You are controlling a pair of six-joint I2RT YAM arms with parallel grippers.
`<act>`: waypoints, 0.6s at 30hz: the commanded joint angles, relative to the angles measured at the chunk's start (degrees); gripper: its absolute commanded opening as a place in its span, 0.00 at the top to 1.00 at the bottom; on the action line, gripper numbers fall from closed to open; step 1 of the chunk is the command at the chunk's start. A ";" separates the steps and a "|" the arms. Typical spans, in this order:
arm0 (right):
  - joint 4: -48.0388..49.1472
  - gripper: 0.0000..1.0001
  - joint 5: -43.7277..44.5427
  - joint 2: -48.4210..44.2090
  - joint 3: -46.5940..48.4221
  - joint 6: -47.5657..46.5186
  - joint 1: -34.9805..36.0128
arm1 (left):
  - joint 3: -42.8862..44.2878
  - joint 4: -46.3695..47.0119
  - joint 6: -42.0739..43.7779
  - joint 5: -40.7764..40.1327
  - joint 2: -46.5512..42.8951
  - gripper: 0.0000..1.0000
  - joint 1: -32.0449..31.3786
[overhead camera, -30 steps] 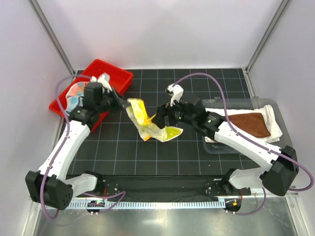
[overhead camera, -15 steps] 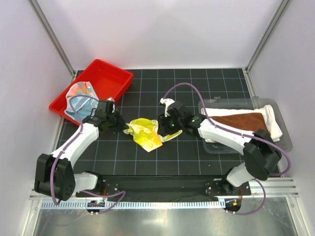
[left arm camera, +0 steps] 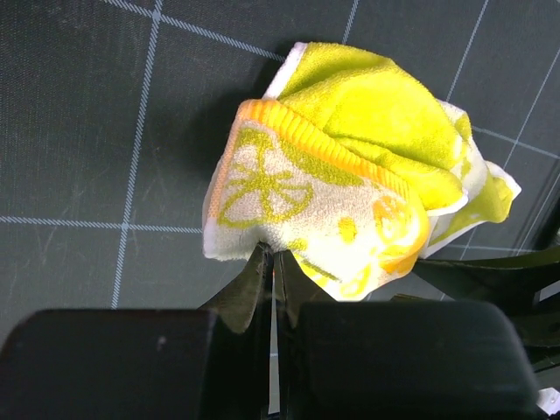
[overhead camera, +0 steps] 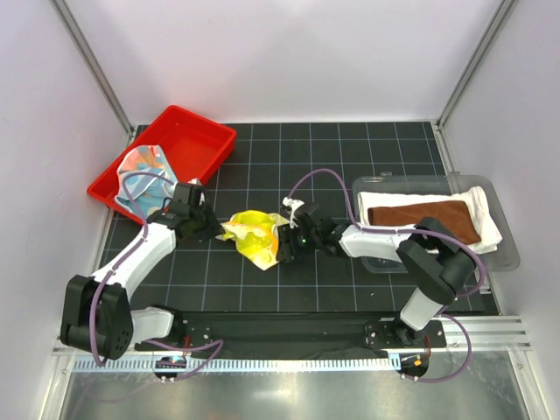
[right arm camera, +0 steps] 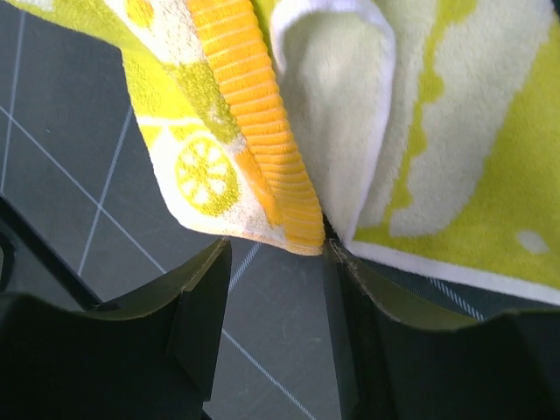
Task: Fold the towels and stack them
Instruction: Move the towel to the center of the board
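**Yellow towel bunched between the two grippers**

The yellow towel (overhead camera: pixel 252 234) lies crumpled on the black gridded mat (overhead camera: pixel 350 157), directly between the two sets of jaws. In the top view the left gripper (overhead camera: pixel 210 229) sits at one side of the towel and the right gripper (overhead camera: pixel 284 248) at the other, the right one low at the mat and the left one a little higher.

Seen from the left wrist, the left gripper (left arm camera: pixel 269 258) has its jaws pressed together, and the hem of the yellow towel (left arm camera: pixel 350 149) meets their tips and looks nipped there. The rest of the cloth is heaped just beyond those tips, with an orange ribbed band folded over the top.

Seen from the right wrist, the right gripper (right arm camera: pixel 276 249) stands with its jaws part-way apart and bare mat showing through the gap. The yellow towel (right arm camera: pixel 455 131) hangs just ahead of them. Its orange ribbed corner dips to the mouth of the gap and touches one fingertip (right arm camera: pixel 337 262), but nothing is squeezed.

Behind the left jaws, a blue patterned towel (overhead camera: pixel 140 171) lies in the red tray (overhead camera: pixel 197 131). Behind the right jaws, a brown towel (overhead camera: pixel 424 219) rests on a white towel (overhead camera: pixel 486 210) on the clear bin (overhead camera: pixel 507 254).
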 commanded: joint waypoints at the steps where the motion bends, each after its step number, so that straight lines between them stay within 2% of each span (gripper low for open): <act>1: 7.06 0.47 1.55 1.21 -0.27 0.96 0.50 | -0.37 2.36 0.82 -1.30 -2.38 0.96 -0.20; 4: 9.08 0.47 1.11 2.62 -0.53 1.04 0.50 | -0.37 2.01 0.82 -1.39 -2.47 0.96 -0.29; 7: 8.21 0.55 -0.03 2.98 -0.27 0.78 0.67 | -0.46 2.01 0.82 -1.39 -2.55 0.97 -0.20; 10: 6.19 0.76 1.80 0.27 -0.45 -0.18 0.76 | -0.55 1.92 0.56 -1.30 -2.90 0.96 -0.11; 11: 4.97 0.88 2.16 -0.45 -0.53 -0.97 0.76 | -0.72 2.00 0.30 -1.21 -3.25 0.96 -0.29; 13: 2.51 0.99 2.69 -1.94 -0.27 -1.76 0.67 | -0.81 2.18 -0.14 -0.69 -3.52 0.96 -0.29; 14: 1.10 0.99 2.78 -3.60 0.25 -2.12 0.67 | -0.72 2.27 -0.32 0.80 -3.78 0.95 -0.20; 16: -3.11 0.99 4.09 -5.72 1.75 -3.00 0.67 | -0.20 2.27 -0.76 3.26 -4.39 0.90 -0.20; 18: -10.13 0.99 6.72 -9.50 4.28 -3.09 0.59 | 0.59 1.05 0.63 4.76 -6.06 0.71 -0.20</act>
